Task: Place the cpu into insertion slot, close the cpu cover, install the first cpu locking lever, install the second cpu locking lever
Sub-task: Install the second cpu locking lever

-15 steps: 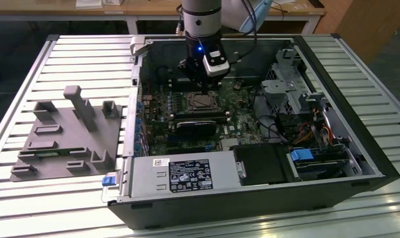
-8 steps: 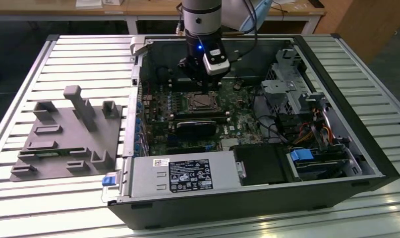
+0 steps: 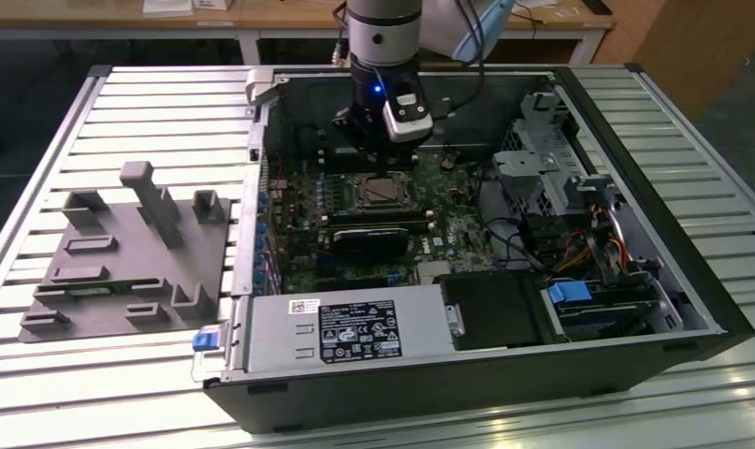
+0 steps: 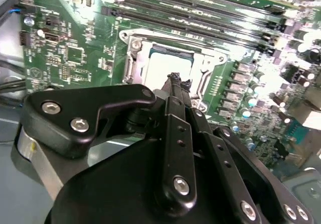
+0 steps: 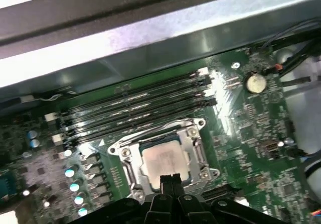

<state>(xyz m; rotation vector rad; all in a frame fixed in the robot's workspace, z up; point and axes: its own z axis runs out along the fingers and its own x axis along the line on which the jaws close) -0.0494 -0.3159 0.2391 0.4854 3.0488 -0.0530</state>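
The cpu (image 5: pixel 161 159) lies flat in the insertion slot (image 3: pixel 380 192), its silvery top showing through the cut-out of the cpu cover (image 5: pixel 196 148). The cover lies down flat over the chip in both wrist views, cpu (image 4: pixel 168 66) and cover (image 4: pixel 131 58). My gripper (image 5: pixel 169 180) hangs just above the socket's edge with its black fingertips pressed together and nothing between them. In the second wrist view the gripper (image 4: pixel 175 79) sits at the chip's near edge. The exterior view shows the gripper (image 3: pixel 374 166) inside the open computer case, directly over the socket.
Long black memory slots (image 5: pixel 135 106) run beside the socket. A black heatsink block (image 3: pixel 370 238), power supply (image 3: pixel 340 327) and drive cage (image 3: pixel 564 178) crowd the case. A grey fixture tray (image 3: pixel 127 253) lies on the slatted table at the exterior view's left.
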